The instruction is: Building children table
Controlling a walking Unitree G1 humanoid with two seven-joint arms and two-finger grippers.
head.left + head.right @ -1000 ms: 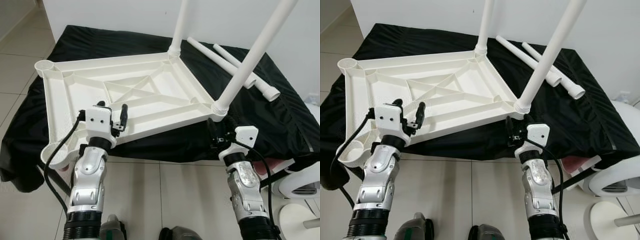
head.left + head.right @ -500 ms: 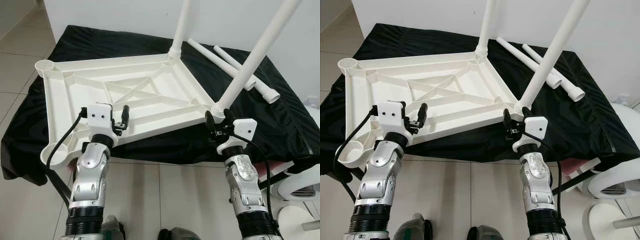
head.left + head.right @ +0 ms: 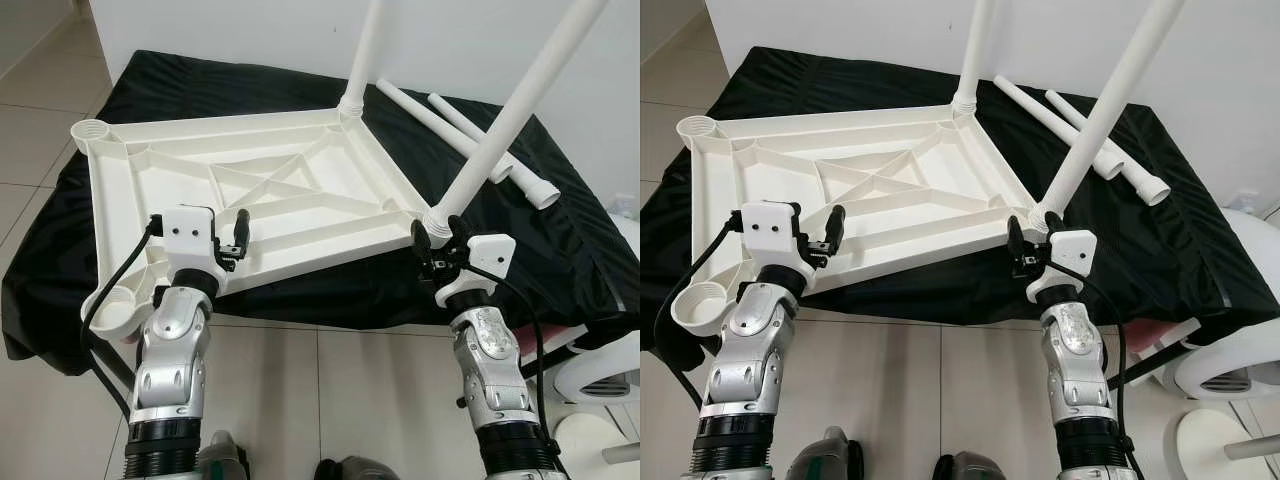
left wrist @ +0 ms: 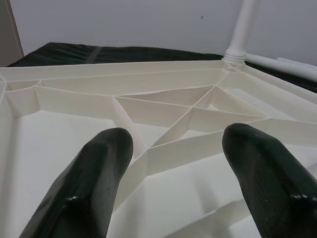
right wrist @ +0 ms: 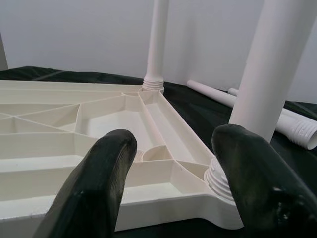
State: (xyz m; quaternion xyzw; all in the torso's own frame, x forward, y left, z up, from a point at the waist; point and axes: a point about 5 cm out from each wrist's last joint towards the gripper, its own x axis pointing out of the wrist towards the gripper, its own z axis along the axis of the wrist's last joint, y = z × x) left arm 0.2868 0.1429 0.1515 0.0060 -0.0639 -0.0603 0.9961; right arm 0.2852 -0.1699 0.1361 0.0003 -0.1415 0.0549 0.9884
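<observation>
A white plastic tabletop (image 3: 240, 190) lies upside down on a black cloth (image 3: 560, 250) spread over a low surface, its ribbed underside facing up; at its left, two corner sockets (image 3: 92, 131) stand open with no leg in them; the left gripper (image 3: 230, 240) hangs at the near rim, its fingers (image 4: 94, 168) spread wide above a rib of the underside, closed on nothing; further right, one fitted leg (image 3: 362, 50) rises from the far corner and a second fitted leg (image 3: 510, 110) slants up from the near right corner; the right gripper (image 3: 437, 247) sits just beside the threaded collar of that second leg, its fingers (image 5: 252, 173) also spread, the leg's base standing close by the right-hand finger and nothing yet pinched; at far right, two loose legs (image 3: 470, 125) lie side by side on the cloth, well apart from both grippers. The task looks about half done, with two legs in and two to go. The moulded top is probably light and stiff but broad and awkward, best steadied by its rim or a rib; the smooth round legs may slip in a two-finger pinch, so a hold near the threaded end seems wisest.
</observation>
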